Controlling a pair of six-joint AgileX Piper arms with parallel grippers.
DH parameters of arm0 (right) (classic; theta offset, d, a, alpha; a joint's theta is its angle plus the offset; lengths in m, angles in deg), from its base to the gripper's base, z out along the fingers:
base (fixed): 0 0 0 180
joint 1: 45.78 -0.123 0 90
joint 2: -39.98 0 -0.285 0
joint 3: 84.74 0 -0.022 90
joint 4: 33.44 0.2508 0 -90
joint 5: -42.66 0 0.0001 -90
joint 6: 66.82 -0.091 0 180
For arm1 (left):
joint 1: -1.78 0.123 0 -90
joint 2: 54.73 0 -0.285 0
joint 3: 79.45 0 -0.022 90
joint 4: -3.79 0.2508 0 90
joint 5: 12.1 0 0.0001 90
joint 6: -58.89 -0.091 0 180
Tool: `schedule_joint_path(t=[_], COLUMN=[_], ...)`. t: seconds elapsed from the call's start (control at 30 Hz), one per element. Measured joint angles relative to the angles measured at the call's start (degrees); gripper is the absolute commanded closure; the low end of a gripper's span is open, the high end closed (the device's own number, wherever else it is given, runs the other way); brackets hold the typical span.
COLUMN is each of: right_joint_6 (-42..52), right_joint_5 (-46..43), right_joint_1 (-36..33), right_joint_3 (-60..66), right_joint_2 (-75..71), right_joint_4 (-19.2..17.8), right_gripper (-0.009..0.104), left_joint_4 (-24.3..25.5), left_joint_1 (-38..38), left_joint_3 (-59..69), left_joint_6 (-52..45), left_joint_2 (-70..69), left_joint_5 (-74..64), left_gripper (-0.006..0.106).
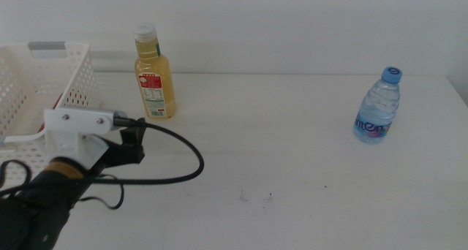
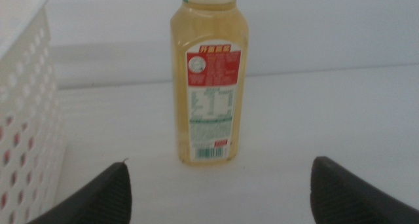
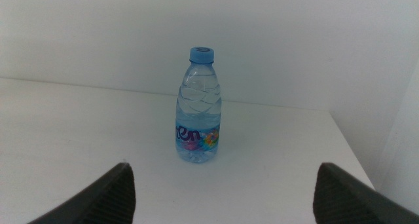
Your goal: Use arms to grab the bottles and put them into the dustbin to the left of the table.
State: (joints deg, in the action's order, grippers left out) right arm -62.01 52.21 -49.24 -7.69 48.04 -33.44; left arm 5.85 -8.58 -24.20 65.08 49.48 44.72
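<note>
Two bottles stand upright; left end effector (image 2: 219,188) gapes.

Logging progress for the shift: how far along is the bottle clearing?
Something red shows through the dustbin wall, possibly one item already in. The left pincer is open, facing the yellow bottle without touching it. The right pincer, also open, faces the water bottle. Both bottles stand on the table.

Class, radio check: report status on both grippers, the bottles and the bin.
Left gripper open, facing yellow bottle beside dustbin. Right gripper open, facing water bottle. Both bottles upright on table. Nothing between.
</note>
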Motion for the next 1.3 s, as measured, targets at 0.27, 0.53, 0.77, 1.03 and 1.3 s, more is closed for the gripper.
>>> schedule_joint_path(t=[0.27, 0.53, 0.77, 1.03, 1.3], right_joint_6=[0.0, 0.0, 0.0, 0.0, 0.0], right_joint_5=[0.0, 0.0, 0.0, 0.0, 0.0], right_joint_1=[0.0, 0.0, 0.0, 0.0, 0.0], right_joint_3=[0.0, 0.0, 0.0, 0.0, 0.0], right_joint_2=[0.0, 0.0, 0.0, 0.0, 0.0], right_joint_4=[0.0, 0.0, 0.0, 0.0, 0.0], right_gripper=[0.013, 0.013, 0.013, 0.013, 0.013], left_joint_4=[-0.9, -1.4, -0.3, 0.2, 1.2], left_joint_1=[0.0, 0.0, 0.0, 0.0, 0.1], left_joint_3=[-10.6, -22.2, -30.0, -38.3, -43.4], left_joint_6=[-0.2, -0.2, -0.2, -1.3, -1.0], left_joint_2=[10.3, 20.2, 26.4, 31.9, 34.9], left_joint_5=[1.9, 2.0, 1.8, -0.2, -3.9], left_gripper=[0.007, 0.007, 0.007, 0.007, 0.054])
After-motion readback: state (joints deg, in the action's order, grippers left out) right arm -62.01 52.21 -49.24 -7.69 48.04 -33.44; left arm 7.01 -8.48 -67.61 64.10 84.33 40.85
